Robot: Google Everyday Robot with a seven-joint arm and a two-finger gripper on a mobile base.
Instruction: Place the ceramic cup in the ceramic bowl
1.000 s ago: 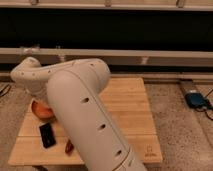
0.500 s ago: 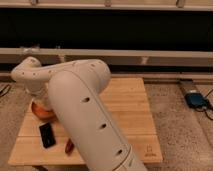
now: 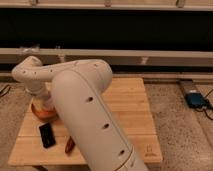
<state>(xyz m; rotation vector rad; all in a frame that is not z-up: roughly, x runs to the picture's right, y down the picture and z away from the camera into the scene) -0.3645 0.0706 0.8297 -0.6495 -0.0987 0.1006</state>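
- Speckled grey floor [image 3: 172, 107] all around, with a dark wall band and pale horizontal rails running across the back.
- Light wooden counter [image 3: 127, 107] sits low in the middle, planks running side to side, small dark mark near its front right corner.
- Big white arm [image 3: 90, 115] takes up most of the shot: thick segment rising from the bottom centre, elbow near the middle, then a thinner link going left to a rounded joint at the counter's back left.
- From that joint the arm drops down over the left side of the counter. The hand itself is above the bowl, but I can't tell if it's wide, narrow or holding anything.
- Bowl [image 3: 42, 112] is on the left part of the counter, right under that wrist; only an orange-red slice with a darker rim shows.
- Cup: can't see it anywhere, so I can't say where it is. The arm covers that spot.
- Flat black slab [image 3: 47, 135] lies in front of the bowl, slightly apart from it.
- Small dark-red thing [image 3: 70, 145] lies near the front edge, right by the arm's lower segment.
- Blue box [image 3: 195, 99] with a cable sits on the floor at far right, well away from the counter.
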